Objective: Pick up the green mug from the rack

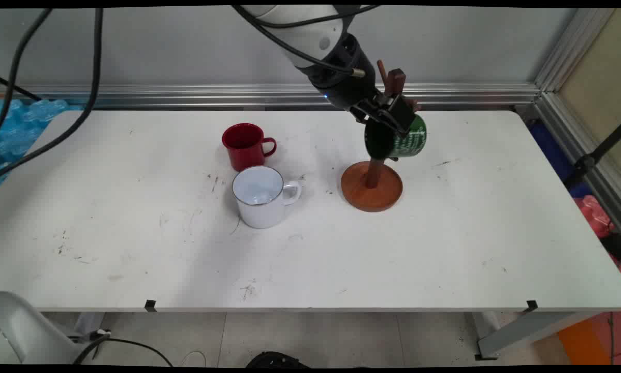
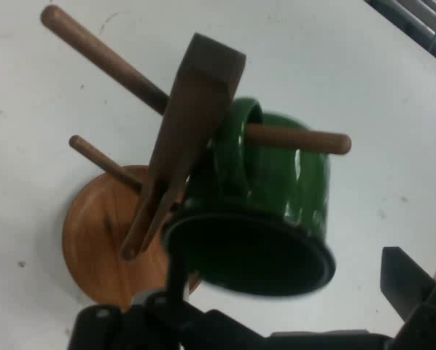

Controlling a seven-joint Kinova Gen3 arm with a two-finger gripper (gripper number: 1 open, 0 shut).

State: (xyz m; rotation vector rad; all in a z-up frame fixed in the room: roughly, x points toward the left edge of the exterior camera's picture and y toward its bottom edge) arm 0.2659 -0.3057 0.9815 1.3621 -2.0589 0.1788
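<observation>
A green enamel mug hangs by its handle on a peg of the wooden mug tree, its mouth turned toward the camera on the hand. In the hand view the green mug has the peg running through its handle, beside the tree's post. My gripper is right at the mug's rim, high on the tree. It stands open: the right finger is clear of the mug, and the left finger is close against the rim, partly hidden.
A red mug and a white mug stand upright to the left of the tree, handles to the right. The tree has other free pegs. Black cables hang at the upper left.
</observation>
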